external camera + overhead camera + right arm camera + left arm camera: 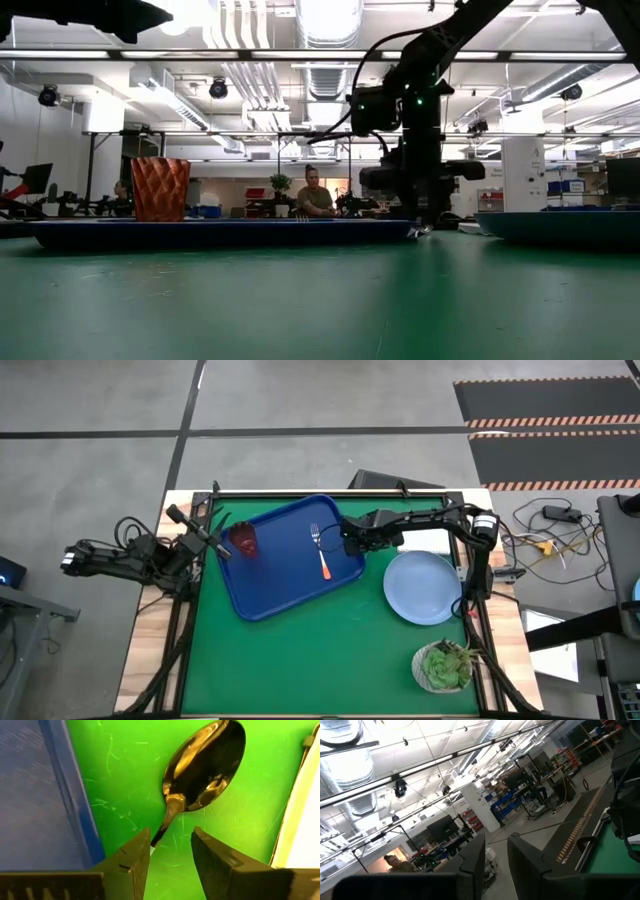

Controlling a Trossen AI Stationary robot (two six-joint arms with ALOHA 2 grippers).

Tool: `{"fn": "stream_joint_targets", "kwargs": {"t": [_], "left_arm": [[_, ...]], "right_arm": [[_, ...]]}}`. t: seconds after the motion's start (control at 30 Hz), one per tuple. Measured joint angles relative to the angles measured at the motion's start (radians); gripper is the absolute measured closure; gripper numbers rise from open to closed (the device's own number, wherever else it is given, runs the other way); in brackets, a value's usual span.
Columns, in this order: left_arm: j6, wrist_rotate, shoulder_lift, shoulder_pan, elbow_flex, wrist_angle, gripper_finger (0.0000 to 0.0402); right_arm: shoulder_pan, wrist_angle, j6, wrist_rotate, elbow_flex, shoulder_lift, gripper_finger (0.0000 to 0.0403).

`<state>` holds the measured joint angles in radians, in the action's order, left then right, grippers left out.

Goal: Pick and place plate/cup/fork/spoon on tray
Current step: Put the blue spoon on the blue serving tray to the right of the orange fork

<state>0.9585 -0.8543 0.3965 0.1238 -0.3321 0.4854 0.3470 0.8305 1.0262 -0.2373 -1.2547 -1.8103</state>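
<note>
While your left gripper waits at the table's left edge, just beside the tray's left rim, its fingers stand a little apart with nothing between them, and the wrist camera looks past them into the room rather than down at the table.

You have the tray lying at an angle on the far left part of the green table. The cup stands upright inside the tray near its far left corner; in the low view the cup rises above the tray's rim. The fork also lies in the tray, toward its right side, tines pointing to the far edge and orange handle toward you.

Your right gripper sits low over the table just off the tray's right rim, near the middle of that rim. Its fingers are spread, and the spoon lies on the green surface right ahead of them: the bowl is clear of the fingers and the neck of the handle runs into the gap between them. You cannot tell from these views whether the pads touch the handle. The spoon lies just beside the tray's rim, outside it.

Farther right, the plate rests flat on the table near its right edge, well apart from the tray. A white block lies just beyond the plate, and a potted plant stands at the near right corner.
</note>
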Motion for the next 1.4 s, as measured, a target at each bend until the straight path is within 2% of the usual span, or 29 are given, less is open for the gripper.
{"fn": "stream_joint_targets", "kwargs": {"t": [0.47, 1.0, 1.4], "left_arm": [[0.0, 0.0, 0.0, 0.0, 0.0, 0.0, 0.0338], [0.0, 0.0, 0.0, 0.0, 0.0, 0.0, 0.0338], [0.0, 0.0, 0.0, 0.0, -0.001, 0.0, 0.0338]], "right_arm": [[-0.002, -0.134, 0.037, -0.008, 0.087, 0.003, 0.0285], [-0.002, -0.131, 0.036, -0.046, 0.092, 0.002, 0.0377], [0.005, -0.134, -0.034, -0.073, 0.048, 0.017, 0.0392]]}}
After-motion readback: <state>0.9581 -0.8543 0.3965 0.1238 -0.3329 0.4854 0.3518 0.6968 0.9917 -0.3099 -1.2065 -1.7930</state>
